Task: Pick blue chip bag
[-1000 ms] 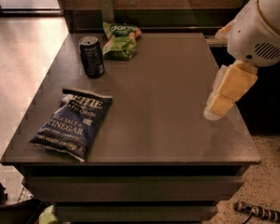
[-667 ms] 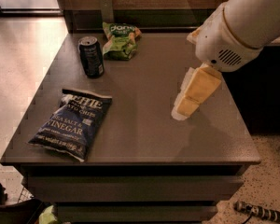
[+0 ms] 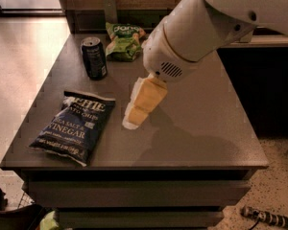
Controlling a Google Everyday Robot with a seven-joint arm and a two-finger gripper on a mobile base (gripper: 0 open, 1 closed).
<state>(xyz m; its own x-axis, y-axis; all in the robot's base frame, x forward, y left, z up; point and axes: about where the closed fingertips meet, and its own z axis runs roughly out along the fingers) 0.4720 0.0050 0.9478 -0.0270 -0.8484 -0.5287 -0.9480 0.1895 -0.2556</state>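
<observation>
The blue chip bag [image 3: 74, 126] lies flat on the dark table [image 3: 206, 128], at the table's near left corner as the camera sees it. Its black top edge is turned toward the table's middle and its white "SEA SALT & VINEGAR" lettering faces up. The gripper [image 3: 134, 116], pale yellow with a white tip, hangs over the middle of the table and slants down toward the left. Its tip is just beside the bag's upper right corner and apart from it. Whether the gripper is released or clenched cannot be told from this view, and nothing shows in its grasp; whether the tip touches the tabletop is also unclear. The bulky white arm [image 3: 206, 28] reaches in over the table's far right corner and throws a shadow on the tabletop to the gripper's right. A dark drink can [image 3: 94, 58] stands upright near the table's far left edge. A green snack bag [image 3: 124, 41] lies just beside it at the far edge, close under the arm's housing.
</observation>
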